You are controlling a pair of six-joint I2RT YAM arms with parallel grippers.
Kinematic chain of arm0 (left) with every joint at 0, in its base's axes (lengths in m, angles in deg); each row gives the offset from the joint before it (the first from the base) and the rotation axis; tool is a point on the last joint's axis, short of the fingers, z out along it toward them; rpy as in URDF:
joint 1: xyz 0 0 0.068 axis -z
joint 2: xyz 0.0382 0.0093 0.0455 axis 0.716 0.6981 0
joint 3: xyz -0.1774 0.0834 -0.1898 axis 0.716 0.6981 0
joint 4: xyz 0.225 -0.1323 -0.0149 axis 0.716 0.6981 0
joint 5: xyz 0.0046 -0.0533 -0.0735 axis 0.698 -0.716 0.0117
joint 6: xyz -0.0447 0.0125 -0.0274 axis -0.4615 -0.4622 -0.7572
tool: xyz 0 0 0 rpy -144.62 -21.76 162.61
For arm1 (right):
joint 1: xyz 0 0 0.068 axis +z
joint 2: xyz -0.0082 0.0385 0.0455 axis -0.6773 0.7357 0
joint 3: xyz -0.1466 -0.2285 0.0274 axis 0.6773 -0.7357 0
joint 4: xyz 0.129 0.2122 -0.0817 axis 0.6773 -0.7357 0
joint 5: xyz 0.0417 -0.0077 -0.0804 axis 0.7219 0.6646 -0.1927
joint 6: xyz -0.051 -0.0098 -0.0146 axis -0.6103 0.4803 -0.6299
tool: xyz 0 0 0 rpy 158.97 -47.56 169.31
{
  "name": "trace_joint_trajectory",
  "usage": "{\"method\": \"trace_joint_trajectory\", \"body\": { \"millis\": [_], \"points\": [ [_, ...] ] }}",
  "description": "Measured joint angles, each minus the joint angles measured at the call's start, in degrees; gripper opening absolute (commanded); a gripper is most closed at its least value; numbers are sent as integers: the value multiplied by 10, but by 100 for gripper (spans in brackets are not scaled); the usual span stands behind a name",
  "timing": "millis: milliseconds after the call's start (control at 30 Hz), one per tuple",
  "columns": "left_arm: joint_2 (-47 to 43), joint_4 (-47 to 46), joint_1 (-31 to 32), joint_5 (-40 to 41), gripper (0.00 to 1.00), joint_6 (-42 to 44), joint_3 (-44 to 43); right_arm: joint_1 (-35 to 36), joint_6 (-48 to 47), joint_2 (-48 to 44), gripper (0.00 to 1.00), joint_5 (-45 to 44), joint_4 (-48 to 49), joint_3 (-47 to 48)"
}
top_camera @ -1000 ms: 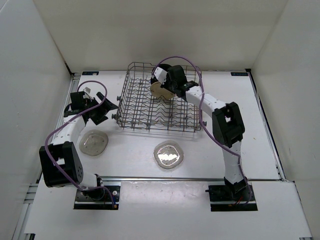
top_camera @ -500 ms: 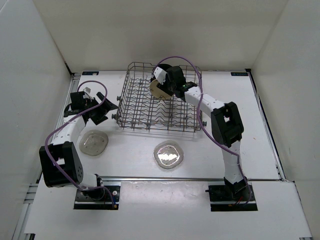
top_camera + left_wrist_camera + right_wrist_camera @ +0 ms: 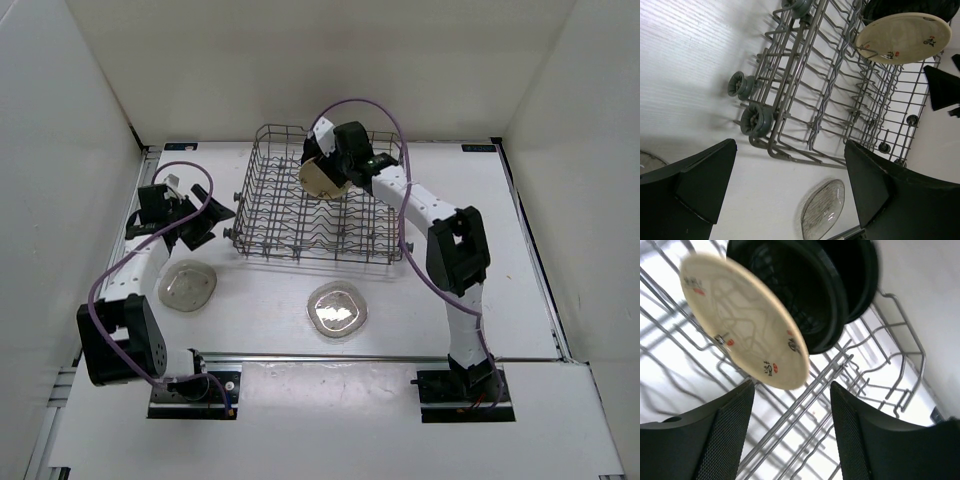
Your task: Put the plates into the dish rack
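Right wrist: right pincer (image 3: pixel 791 386) agape, backed off cream plate (image 3: pixel 740 322); left pincer (image 3: pixel 790 145) agape

Far-L rack (image 3: pixel 290 215) slots blocked by plates (image 3: pixel 322 178); other slots free.

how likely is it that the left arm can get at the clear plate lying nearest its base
Probably yes. The left end effector is open and empty, hovering close by the clear plate, which lies flat on the table, apart from the dish rack, with nothing on it.
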Motion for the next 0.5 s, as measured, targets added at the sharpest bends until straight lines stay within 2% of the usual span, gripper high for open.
{"method": "trace_joint_trajectory", "body": {
  "millis": [133,267,400,500],
  "points": [
    [-43,1,0,4,100,-4,18,9,79,-42,76,-1,-57,46],
    [-121,18,0,38,100,-5,33,42,136,-141,72,2,-91,43],
    [-183,69,1,125,100,-1,33,89,201,-267,68,22,-102,-7],
    [-201,131,1,182,100,-7,33,100,285,-333,77,13,-121,-38]
  ]
}}
